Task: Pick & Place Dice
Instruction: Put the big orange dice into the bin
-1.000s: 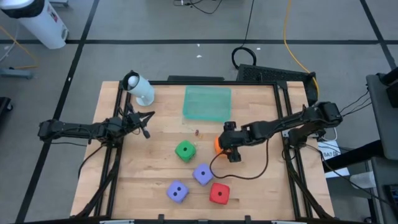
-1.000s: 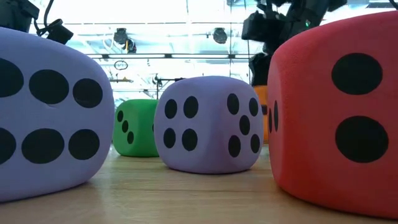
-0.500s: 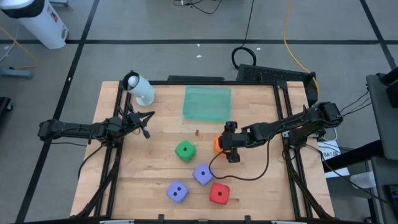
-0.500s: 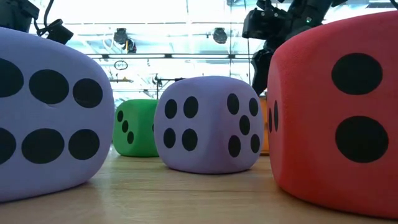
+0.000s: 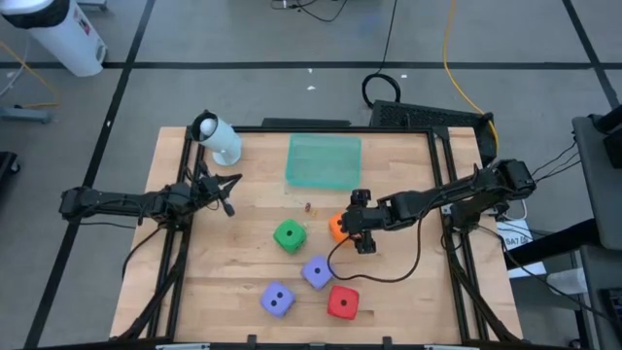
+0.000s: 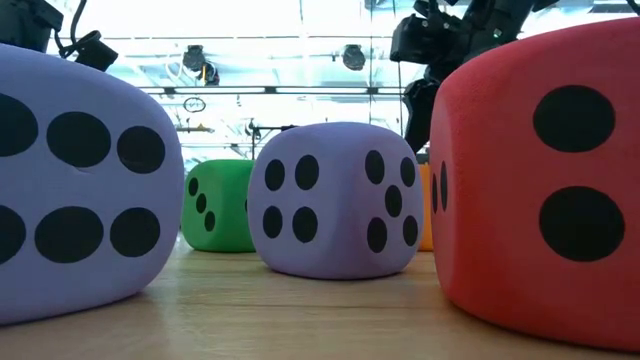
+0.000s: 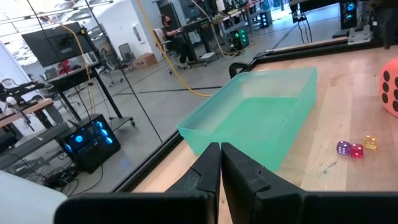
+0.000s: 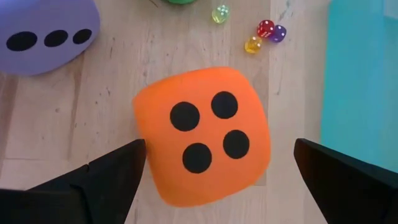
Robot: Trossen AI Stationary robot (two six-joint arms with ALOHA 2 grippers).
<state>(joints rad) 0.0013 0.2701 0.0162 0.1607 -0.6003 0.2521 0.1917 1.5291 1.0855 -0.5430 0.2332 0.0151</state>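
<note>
Near the table's middle, the right gripper (image 5: 352,226) is hanging wide open over the orange die (image 8: 203,134) (four pips up), its fingers (image 8: 109,176) straddling it without touching. Green die (image 5: 289,235) is sitting just left; two purple dice (image 5: 316,272) and the red die (image 5: 341,302) are lying nearer. At the left edge, the left gripper (image 7: 220,163) is waiting clenched, facing the tray (image 5: 325,160). No writing is readable.

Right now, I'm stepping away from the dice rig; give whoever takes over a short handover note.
Right gripper: open, fingers either side of the orange die, not gripping it.
Left gripper: shut, empty, waiting at the table's left edge.
Green die, two purple dice and red die sit loose on the table.
Green tray: nothing in it.
Done: nothing placed yet.
Left: probably all five dice into the tray.
</note>
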